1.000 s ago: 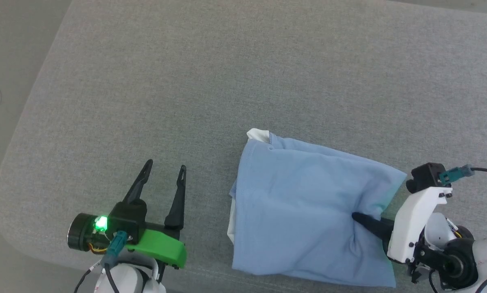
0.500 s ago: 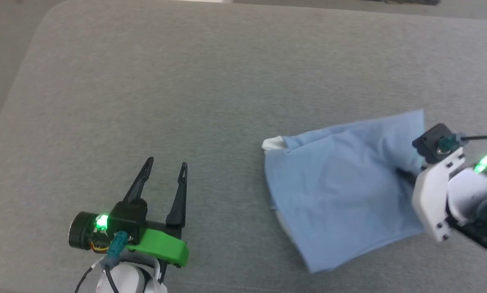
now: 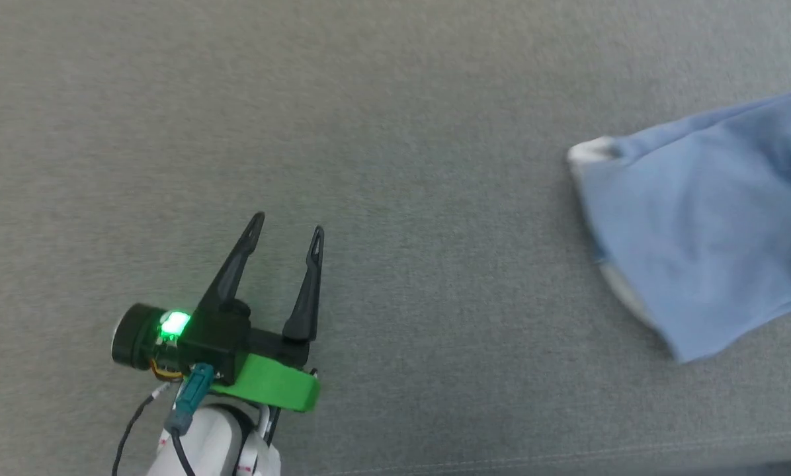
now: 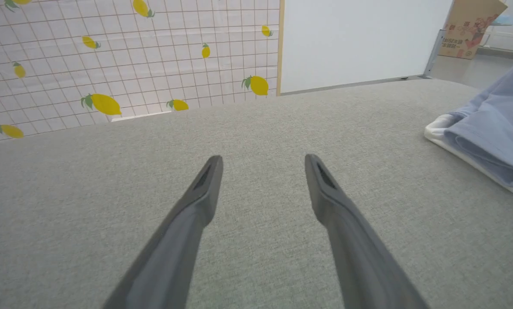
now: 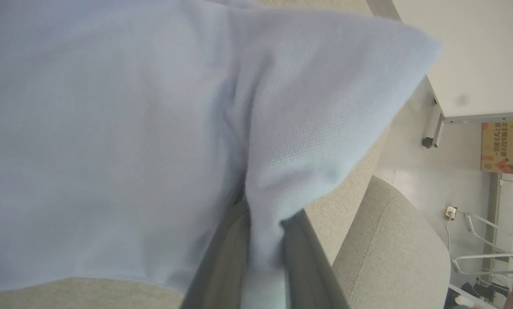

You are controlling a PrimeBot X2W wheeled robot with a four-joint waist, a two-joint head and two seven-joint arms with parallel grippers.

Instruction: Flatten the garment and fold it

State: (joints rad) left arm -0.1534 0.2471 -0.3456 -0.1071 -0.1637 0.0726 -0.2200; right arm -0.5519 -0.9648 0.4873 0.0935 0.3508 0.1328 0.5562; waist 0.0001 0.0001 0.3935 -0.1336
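A broad grey fabric cushion point(image 3: 395, 119) spreads under everything, with a lemon-patterned wall point(image 4: 110, 64) behind its far edge. The light blue polo shirt point(image 3: 700, 231) lies doubled over on the cushion at the robot's right, running off the head view's right edge, one side bunched and raised. The left hand point(image 3: 288, 225) is well apart from the shirt, low over bare cushion, its two dark fingers spread wide and holding nothing. The right hand point(image 5: 265, 212) is clamped on a pinched fold of the shirt, with cloth squeezed between its fingers point(image 5: 222, 262) and hiding their tips. The shirt's white collar point(image 3: 590, 151) pokes out at the corner nearest the left hand.
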